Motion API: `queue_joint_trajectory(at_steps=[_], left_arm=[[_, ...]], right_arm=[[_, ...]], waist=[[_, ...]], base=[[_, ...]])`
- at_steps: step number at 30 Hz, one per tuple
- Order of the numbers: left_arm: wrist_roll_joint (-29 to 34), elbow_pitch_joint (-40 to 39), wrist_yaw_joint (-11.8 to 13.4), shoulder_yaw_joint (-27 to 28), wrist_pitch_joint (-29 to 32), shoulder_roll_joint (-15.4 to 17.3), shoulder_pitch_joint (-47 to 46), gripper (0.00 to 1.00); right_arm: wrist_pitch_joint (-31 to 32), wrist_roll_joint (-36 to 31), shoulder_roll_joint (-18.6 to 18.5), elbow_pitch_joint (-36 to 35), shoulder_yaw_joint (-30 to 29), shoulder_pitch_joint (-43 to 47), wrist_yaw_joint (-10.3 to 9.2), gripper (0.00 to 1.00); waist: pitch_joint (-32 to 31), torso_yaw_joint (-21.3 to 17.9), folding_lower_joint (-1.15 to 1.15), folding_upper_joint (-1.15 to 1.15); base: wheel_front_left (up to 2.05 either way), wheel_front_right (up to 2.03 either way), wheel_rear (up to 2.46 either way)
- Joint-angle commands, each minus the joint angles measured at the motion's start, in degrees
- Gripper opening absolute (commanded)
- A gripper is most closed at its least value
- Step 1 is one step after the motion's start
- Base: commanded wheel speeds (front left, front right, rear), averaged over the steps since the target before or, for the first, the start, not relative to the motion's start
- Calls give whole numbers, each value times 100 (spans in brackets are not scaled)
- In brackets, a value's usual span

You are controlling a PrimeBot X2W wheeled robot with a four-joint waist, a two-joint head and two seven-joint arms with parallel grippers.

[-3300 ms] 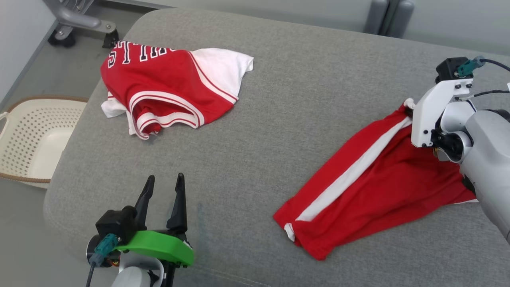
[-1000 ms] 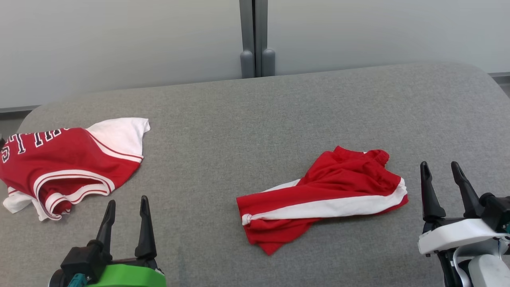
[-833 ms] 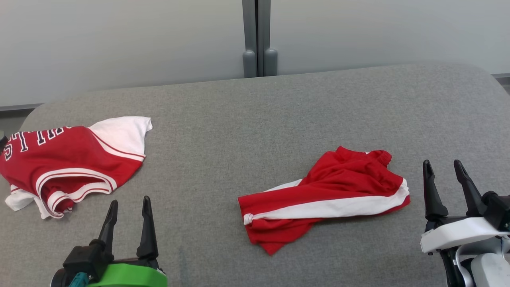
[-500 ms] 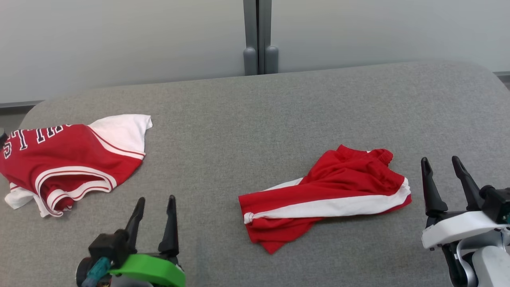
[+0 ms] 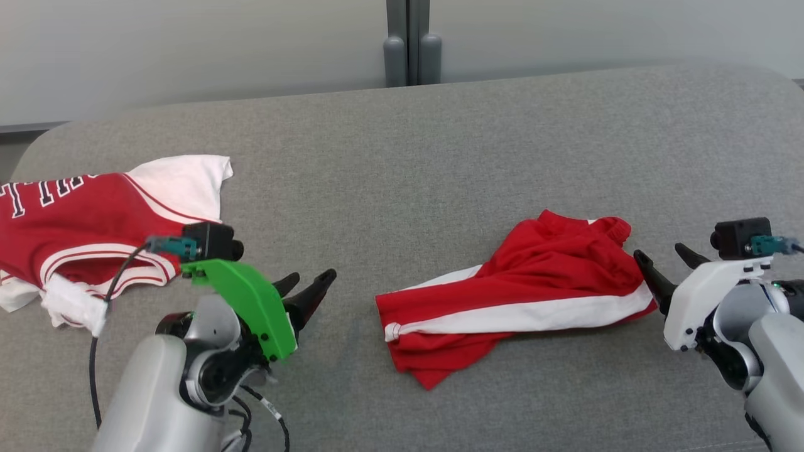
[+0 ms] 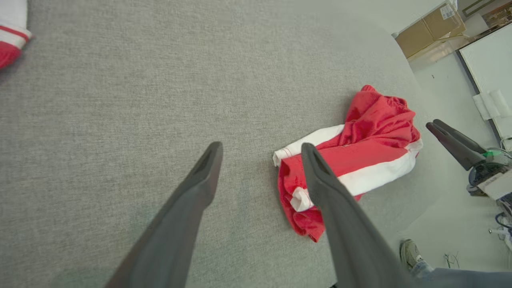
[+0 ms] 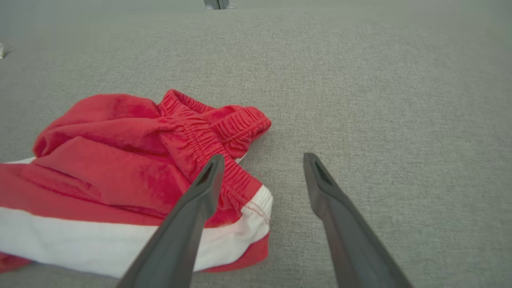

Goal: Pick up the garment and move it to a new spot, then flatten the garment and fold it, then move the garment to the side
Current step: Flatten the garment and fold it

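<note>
The garment, red shorts [image 5: 515, 301] with a white side stripe, lies crumpled on the grey cushion, right of centre. My left gripper [image 5: 312, 279] is open, pointing right, a short gap from the leg hem. In the left wrist view its fingers [image 6: 261, 147] frame the hem of the shorts [image 6: 360, 156], with the right gripper [image 6: 434, 125] beyond. My right gripper [image 5: 658, 252] is open at the waistband end, pointing left. In the right wrist view its left finger overlaps the elastic waistband of the shorts [image 7: 120, 160]; the open gripper [image 7: 263, 157] holds nothing.
A red and white jersey [image 5: 81, 220] lies at the cushion's left end, its edge also seen in the left wrist view [image 6: 8, 44]. The grey cushion [image 5: 440, 157] backs onto a pale wall with a grey post [image 5: 411, 44]. A person's shoe [image 6: 410, 252] stands on the floor past the cushion's edge.
Both arms have swung inward: the left gripper now points right at the shorts, the right gripper points left at the waistband. The camera tipped down a little. The shorts lie still.
</note>
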Motion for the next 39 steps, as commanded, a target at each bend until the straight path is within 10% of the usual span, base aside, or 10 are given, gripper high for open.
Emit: queue_joint_trajectory(at_steps=[1, 9, 21, 31, 33, 37, 39], left_arm=[[-207, 76, -15, -29, 434, 85, -191, 100], [-1224, 282, 263, -196, 2532, 100, -621, 100], [-1836, 646, 781, -78, 3033, -224, -824, 100], [-1734, 1076, 748, -191, 2919, -259, -880, 100], [-1733, 1156, 724, -188, 2871, -259, -916, 100], [-1790, 1283, 659, -174, 2742, -304, -974, 100], [-1837, 1338, 622, -197, 2713, -330, -986, 42]], right_arm=[[176, 212, -72, 99, 208, -172, -6, 100], [729, 1100, -376, 505, 1279, -780, -6, 100], [630, 1888, -534, 702, 2378, -1331, -6, 100], [371, 2311, -545, 860, 3006, -1597, -6, 99], [330, 2379, -556, 888, 3115, -1652, -6, 90], [270, 2534, -575, 940, 3329, -1723, -6, 42], [225, 2607, -585, 952, 3422, -1769, -6, 18]], waist=[[98, 4, 0, 0], [233, -53, 0, 0], [430, -286, 0, 0], [465, -434, 0, 0], [473, -443, 0, 0], [462, -452, 0, 0], [445, -450, 0, 0]], base=[[0, 0, 0], [0, 0, 0], [0, 0, 0], [0, 0, 0], [0, 0, 0], [0, 0, 0], [0, 0, 0]])
